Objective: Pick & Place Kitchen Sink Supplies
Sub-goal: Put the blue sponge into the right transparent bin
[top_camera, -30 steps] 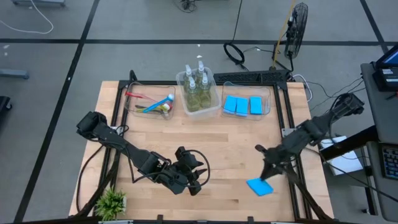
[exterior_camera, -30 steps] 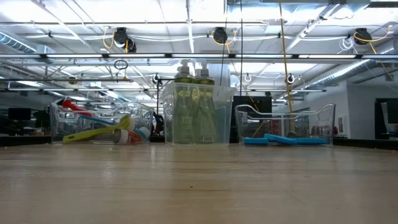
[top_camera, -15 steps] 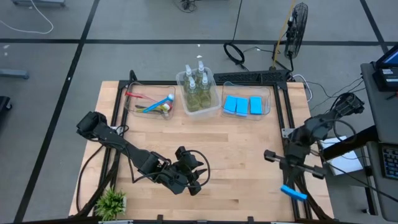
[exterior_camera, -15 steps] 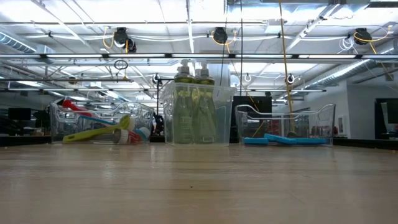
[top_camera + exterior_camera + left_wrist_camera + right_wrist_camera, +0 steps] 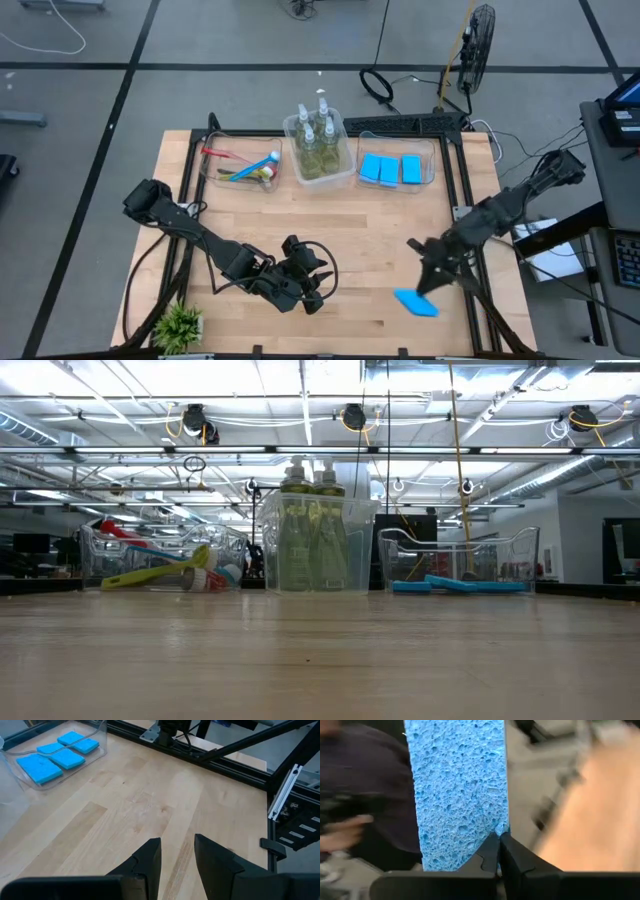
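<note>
My right gripper hangs over the table's near right part, shut on a light-blue sponge, which also fills the right wrist view. My left gripper hovers open over bare wood near the table's front, with nothing between its fingers. At the far edge stand three clear bins in a row. The left one holds brushes, the middle one soap bottles and the right one three sponges. The low view shows the bins but neither gripper. My right gripper pinches the sponge between its two fingertips at one corner of a short end. Only the finger ends are on it. The rest of the sponge sticks out past the fingers, lifted clear of the table.
A small green potted plant stands at the near left corner. A black metal frame runs along the table's right edge, with cables and a fan beyond the far edge. Bare wood lies between the bins and both grippers.
My right gripper swung with the sponge to the right, over the black frame rail, then came back toward the left to about where it began. It tipped on the way and stayed shut on the sponge.
</note>
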Robot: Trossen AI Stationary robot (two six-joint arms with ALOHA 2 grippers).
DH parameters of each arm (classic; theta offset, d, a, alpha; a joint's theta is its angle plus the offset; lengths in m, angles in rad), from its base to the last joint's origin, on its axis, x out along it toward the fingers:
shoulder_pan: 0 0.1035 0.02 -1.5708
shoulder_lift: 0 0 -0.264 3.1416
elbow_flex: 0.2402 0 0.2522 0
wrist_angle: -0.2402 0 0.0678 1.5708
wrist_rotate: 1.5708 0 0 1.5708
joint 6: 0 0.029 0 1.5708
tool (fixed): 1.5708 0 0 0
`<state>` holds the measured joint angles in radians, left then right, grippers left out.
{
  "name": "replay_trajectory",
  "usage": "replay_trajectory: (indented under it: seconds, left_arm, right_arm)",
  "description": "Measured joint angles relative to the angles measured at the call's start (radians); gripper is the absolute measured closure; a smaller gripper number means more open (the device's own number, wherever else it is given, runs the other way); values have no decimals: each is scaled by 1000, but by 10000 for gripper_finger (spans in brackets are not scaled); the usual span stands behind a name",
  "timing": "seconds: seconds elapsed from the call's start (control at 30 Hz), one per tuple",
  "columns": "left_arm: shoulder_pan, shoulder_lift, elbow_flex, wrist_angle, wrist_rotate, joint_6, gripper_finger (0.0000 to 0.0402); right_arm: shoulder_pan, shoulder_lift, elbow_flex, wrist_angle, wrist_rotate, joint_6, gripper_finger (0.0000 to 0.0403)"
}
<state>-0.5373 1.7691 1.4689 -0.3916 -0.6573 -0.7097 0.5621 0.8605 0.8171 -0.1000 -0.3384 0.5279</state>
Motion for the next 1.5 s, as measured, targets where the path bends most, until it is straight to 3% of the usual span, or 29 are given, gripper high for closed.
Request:
replay_trajectory:
  seconds: [0.4,0.73,1.13,1.5]
  left_arm:
    - [0,0,0,0,0,-2,282]
    - [22,0,0,0,0,10,282]
    - [61,0,0,0,0,24,282]
    - [100,0,0,0,1,80,282]
  right_arm:
    - [0,48,-39,-531,435,111,403]
    - [-45,107,-39,-826,763,145,403]
    - [-265,104,-35,-900,969,140,403]
    - [-629,55,19,-828,1044,126,403]
